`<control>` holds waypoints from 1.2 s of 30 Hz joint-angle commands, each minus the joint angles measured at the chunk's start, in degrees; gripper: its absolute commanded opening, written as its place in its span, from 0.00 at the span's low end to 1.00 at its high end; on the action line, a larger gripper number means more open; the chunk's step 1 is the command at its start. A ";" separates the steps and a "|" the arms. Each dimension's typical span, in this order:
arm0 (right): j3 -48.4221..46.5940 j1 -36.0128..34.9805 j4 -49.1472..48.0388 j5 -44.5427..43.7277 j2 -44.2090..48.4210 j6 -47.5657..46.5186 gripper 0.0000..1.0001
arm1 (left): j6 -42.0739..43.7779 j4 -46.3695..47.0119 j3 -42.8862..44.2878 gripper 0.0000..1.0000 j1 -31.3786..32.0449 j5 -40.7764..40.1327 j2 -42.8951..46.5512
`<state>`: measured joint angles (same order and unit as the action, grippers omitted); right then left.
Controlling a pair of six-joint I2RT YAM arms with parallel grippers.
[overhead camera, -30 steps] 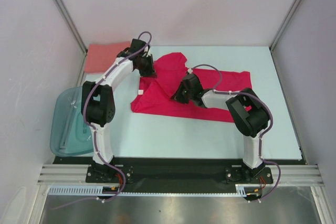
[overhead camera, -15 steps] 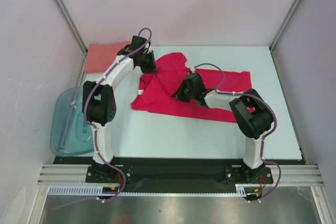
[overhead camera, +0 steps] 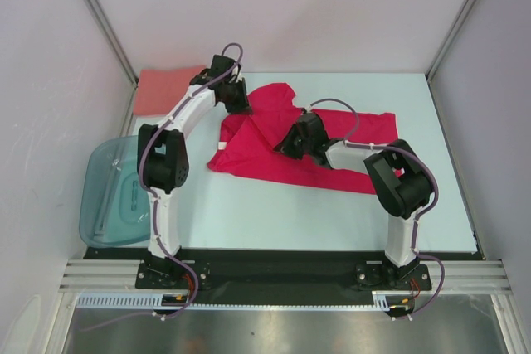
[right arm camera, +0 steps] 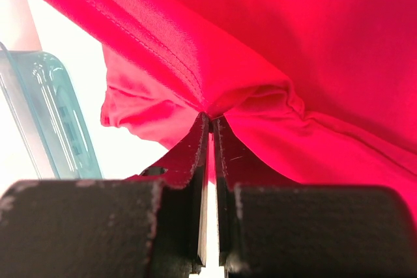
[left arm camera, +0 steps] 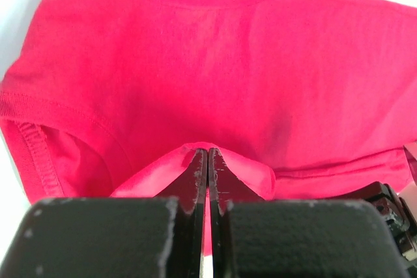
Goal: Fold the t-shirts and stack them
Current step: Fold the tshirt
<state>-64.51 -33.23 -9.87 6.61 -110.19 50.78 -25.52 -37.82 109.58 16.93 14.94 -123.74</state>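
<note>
The crimson-red t-shirt [overhead camera: 249, 155] lies crumpled across the middle of the table, its left part lifted and folded over. My left gripper [overhead camera: 240, 106] is at the shirt's back-left edge, shut on a pinched ridge of red cloth [left arm camera: 215, 63] that rises between its fingertips [left arm camera: 207, 152]. My right gripper [overhead camera: 287, 146] is over the shirt's middle, shut on a bunched fold of the same red fabric [right arm camera: 313, 43] at its tips [right arm camera: 210, 118]. The salmon-pink t-shirt [overhead camera: 166, 89] lies flat at the back-left corner, apart from both grippers.
A translucent teal plastic tub [overhead camera: 112, 192] sits on the table's front-left part, and its rim [right arm camera: 45, 115] shows in the right wrist view. Metal frame posts and white walls close in the back and sides. Both arm bases stand at the near edge.
Both grippers, still shut on the red shirt, have shifted slightly toward the back. The pink shirt has not moved.
</note>
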 commanded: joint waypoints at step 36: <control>9.48 10.81 15.23 6.57 19.57 -17.47 0.43 | -1.82 8.20 -39.96 0.22 -1.37 -6.24 23.29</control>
<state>-58.48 -24.99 3.20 12.75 -92.53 35.05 -26.26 -34.70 72.36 16.10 7.94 -99.29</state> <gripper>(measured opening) 0.432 0.220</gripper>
